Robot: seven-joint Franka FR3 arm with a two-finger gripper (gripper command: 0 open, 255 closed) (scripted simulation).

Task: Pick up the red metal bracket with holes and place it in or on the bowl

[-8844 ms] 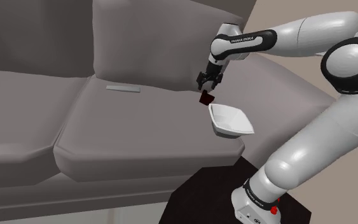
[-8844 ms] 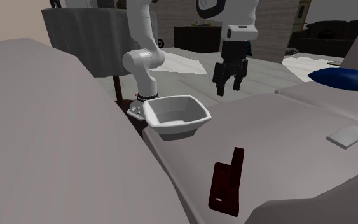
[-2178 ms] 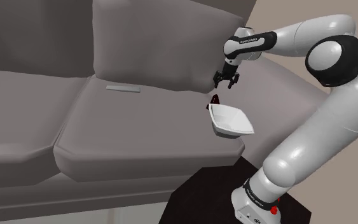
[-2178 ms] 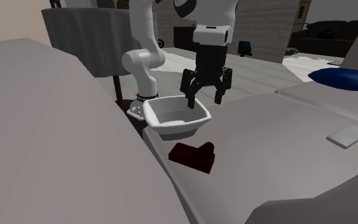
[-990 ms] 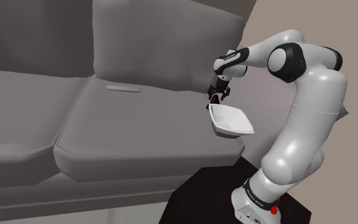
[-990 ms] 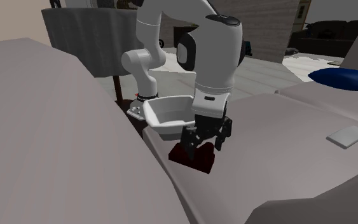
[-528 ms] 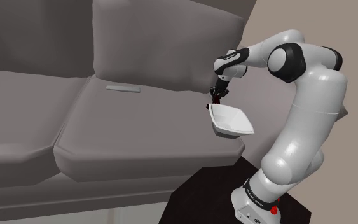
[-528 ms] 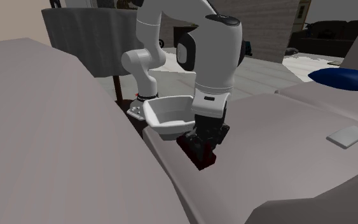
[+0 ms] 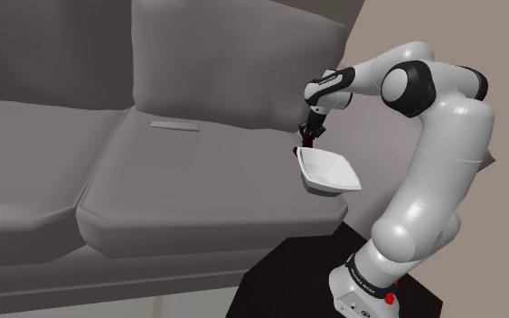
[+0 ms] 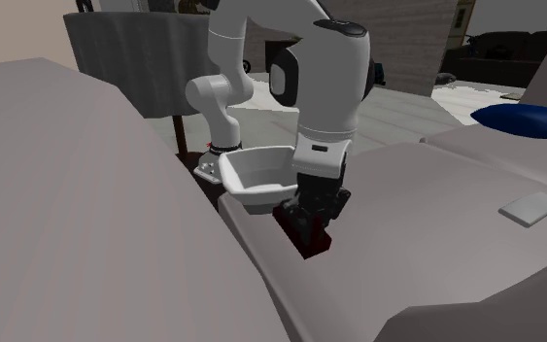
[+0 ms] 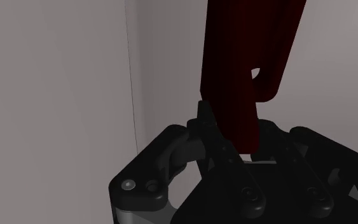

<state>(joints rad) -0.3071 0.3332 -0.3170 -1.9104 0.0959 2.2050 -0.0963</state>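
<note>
1. Dark red against black: clasping the bracket (image 11: 238, 57) in the all-black gripper (image 11: 238, 147), narrowed to the bracket's own thickness and pressing on both its flat faces.
2. Holding the bracket low at the grey sofa seat (image 10: 436, 219), just beside the white bowl (image 10: 261, 180) and outside its rim; not possible to tell whether touching the cushion underneath.
3. Reaching in, in the shoulder view, at 11 o'clock of the bowl, right at the foot of the grey backrest (image 9: 225, 63), with the bowl sitting near the seat's corner and the black stand (image 9: 320, 262) at 6 o'clock of it.
4. Standing well apart from a flat pale slab (image 9: 174, 126), at 9 o'clock of the gripper on the same seat.
5. Taking in, from the second exterior view, a blue cushion (image 10: 524, 117) at 2 o'clock of the gripper, with pale floor and dark furniture beyond.
6. Picking out, from the wrist view, a pale notch in the bracket's edge, just beyond the fingertips.
</note>
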